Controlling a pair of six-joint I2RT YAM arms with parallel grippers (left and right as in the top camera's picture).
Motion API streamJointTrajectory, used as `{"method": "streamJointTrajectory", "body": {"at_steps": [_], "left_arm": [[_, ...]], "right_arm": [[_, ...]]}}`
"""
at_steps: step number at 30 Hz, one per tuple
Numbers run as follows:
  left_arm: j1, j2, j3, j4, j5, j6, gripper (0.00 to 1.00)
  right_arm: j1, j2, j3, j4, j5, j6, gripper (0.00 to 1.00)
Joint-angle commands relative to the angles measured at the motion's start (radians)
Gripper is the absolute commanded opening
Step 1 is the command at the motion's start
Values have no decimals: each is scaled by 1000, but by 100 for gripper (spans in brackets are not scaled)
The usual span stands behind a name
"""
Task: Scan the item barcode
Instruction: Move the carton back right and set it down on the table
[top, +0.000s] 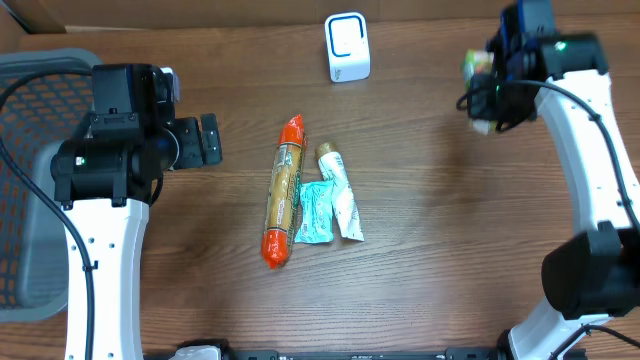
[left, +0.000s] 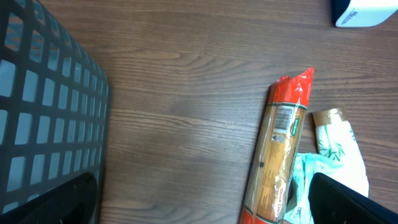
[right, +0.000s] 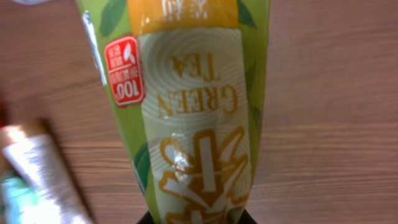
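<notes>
item: green glossy pouch (right: 193, 112) printed "green tea", being gripped at one end by the right pincer (top: 490, 95), whose jaws are pressing narrowly on it.
risks, judged: the slick film may be sliding out of so small a hold during any turn. no barcode is showing on the printed face in the wrist view, so the wrong side may be getting presented to the white boxy device (top: 347, 47) with a blue-outlined window, probably the scanner.
position: the pouch is hanging at the far right, seemingly lifted off the brown wooden worktop (top: 430, 200), well apart from the device, which is sitting far centre.
the left pincer (top: 210, 140) is standing wide, holding nothing, near the grey mesh basket (top: 40, 80).
</notes>
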Motion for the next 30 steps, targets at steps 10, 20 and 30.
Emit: {"method": "streamJointTrajectory", "body": {"at_steps": [10, 20, 30], "left_arm": [[-2, 3, 18, 5, -6, 26, 99], [-2, 3, 18, 5, -6, 26, 100], [-2, 3, 18, 5, -6, 26, 100]], "right_arm": [[-91, 1, -502, 352, -28, 3, 4], [-118, 1, -488, 327, -59, 6, 59], [-97, 0, -153, 77, -137, 6, 65]]}}
